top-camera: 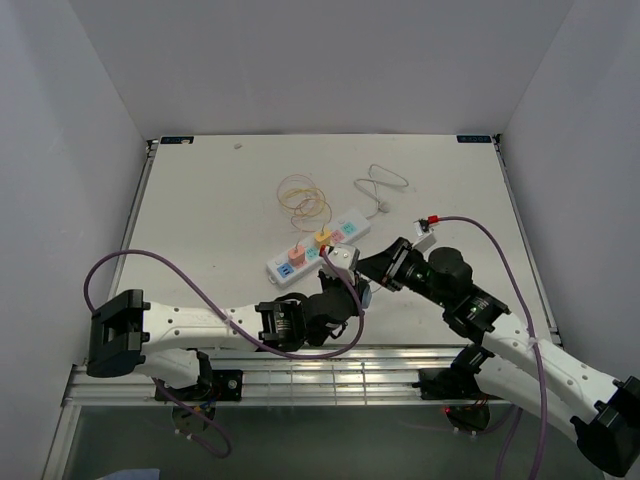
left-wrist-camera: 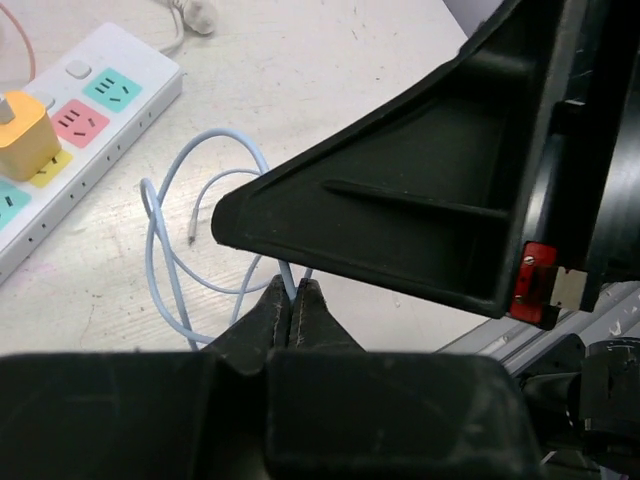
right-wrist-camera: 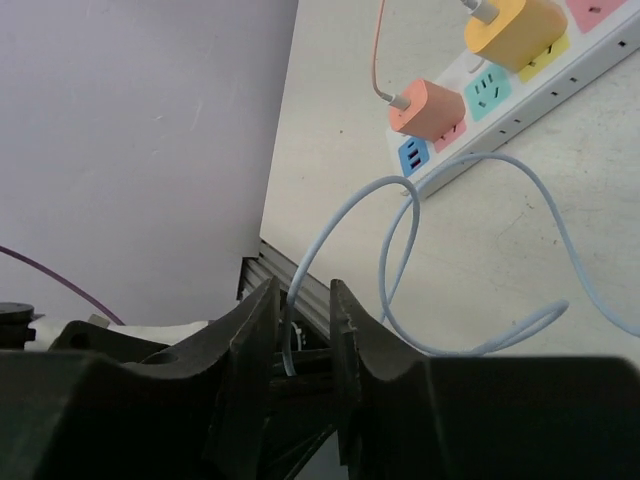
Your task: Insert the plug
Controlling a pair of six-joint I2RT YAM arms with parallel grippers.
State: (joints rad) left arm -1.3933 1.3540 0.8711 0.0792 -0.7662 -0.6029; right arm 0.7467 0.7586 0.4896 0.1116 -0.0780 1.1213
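Observation:
A white power strip with coloured sockets lies mid-table, with a yellow adapter and an orange adapter plugged into it. A thin light blue cable hangs in loops in the air above the table. The plug itself I cannot make out. My left gripper is shut on this cable. My right gripper faces it closely, jaws a little apart, and the cable runs loosely between them. Both grippers meet near the strip's front side.
Thin orange and yellow looped cables and a white cord lie behind the strip. An aluminium rail runs along the near table edge. Grey walls close in the left, back and right sides.

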